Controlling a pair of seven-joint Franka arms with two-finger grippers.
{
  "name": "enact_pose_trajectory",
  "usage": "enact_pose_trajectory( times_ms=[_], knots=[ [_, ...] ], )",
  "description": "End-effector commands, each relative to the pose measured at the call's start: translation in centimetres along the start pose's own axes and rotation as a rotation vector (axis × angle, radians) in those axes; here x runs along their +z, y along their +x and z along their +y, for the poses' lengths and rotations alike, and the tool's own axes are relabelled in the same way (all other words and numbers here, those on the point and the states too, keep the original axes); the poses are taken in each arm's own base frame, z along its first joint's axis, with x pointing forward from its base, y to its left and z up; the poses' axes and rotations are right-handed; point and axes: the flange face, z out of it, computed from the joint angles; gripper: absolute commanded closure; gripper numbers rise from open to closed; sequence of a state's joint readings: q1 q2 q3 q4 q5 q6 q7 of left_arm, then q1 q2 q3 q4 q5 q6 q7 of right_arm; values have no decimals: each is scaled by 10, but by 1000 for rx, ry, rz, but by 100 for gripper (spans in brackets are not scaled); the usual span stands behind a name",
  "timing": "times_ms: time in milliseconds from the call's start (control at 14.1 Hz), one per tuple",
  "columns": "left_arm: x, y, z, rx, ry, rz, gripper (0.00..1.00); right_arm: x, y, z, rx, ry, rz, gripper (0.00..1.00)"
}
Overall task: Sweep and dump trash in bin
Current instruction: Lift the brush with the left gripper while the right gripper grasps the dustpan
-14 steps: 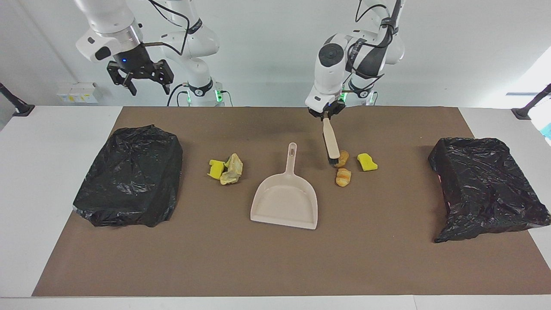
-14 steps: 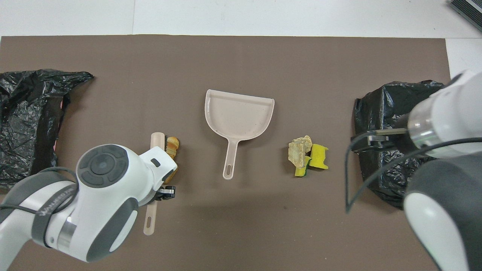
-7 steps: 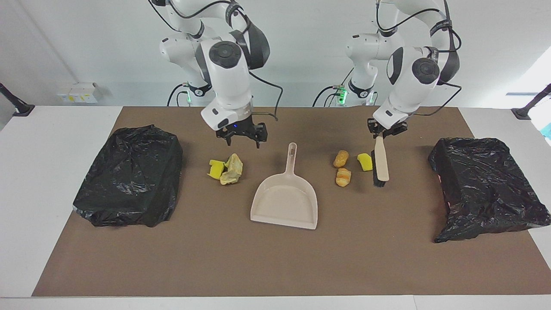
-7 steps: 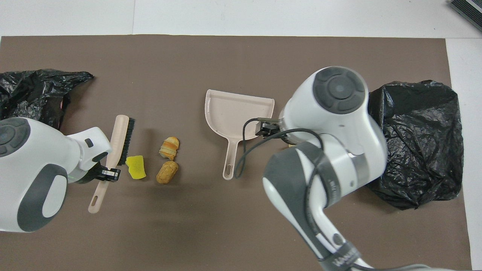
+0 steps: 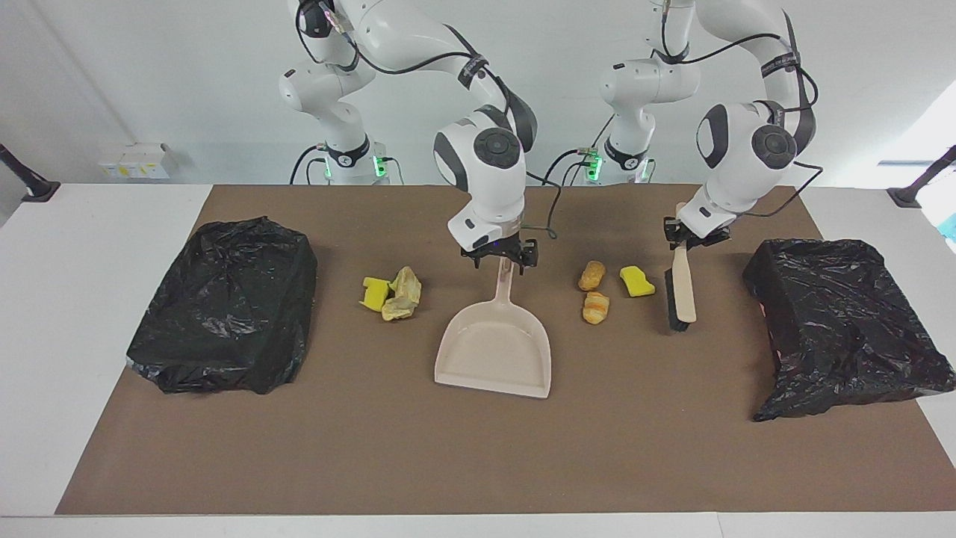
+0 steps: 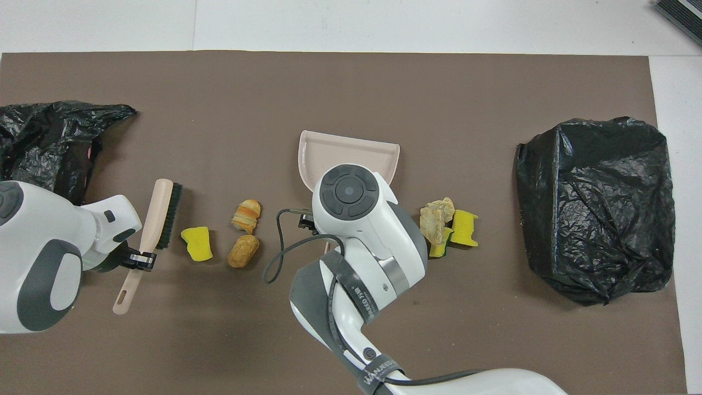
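The beige dustpan (image 5: 494,350) lies mid-mat, handle toward the robots; it also shows in the overhead view (image 6: 351,151). My right gripper (image 5: 500,261) is open, low over the handle's end, fingers on either side. My left gripper (image 5: 683,237) is shut on the brush (image 5: 681,288), whose black bristles face the trash. Beside the brush lie a yellow sponge chunk (image 5: 637,281) and two bread rolls (image 5: 591,275) (image 5: 595,307). Beside the dustpan toward the right arm's end lie a second yellow sponge chunk (image 5: 373,292) and a paper wad (image 5: 403,293).
Two bins covered in black bags stand on the brown mat, one at the right arm's end (image 5: 224,302) and one at the left arm's end (image 5: 844,325). The brush hangs between the sponge chunk and that second bin.
My right gripper has come down from high near its base, past the paper wad, to the dustpan handle. My left gripper has carried the brush from beside the rolls to beside the sponge chunk.
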State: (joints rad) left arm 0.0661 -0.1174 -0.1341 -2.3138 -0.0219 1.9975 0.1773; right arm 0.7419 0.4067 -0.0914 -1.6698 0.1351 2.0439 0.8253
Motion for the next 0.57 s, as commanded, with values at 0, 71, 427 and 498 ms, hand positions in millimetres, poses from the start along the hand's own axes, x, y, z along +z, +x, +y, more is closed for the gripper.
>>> enact_pose_trajectory(
  times_ms=[0,71,427,498],
  knots=[
    [3,-5,6,-6,16,24,100,15,0,8,31,8,-20,0],
    [3,-5,6,-5,16,23,100,19,-1,11,32,7,-21,0],
    [4,-3,12,1,18,23,100,19,-4,7,23,12,-17,31],
    [4,-3,13,1,18,23,100,20,-4,7,25,11,-17,56]
  ],
)
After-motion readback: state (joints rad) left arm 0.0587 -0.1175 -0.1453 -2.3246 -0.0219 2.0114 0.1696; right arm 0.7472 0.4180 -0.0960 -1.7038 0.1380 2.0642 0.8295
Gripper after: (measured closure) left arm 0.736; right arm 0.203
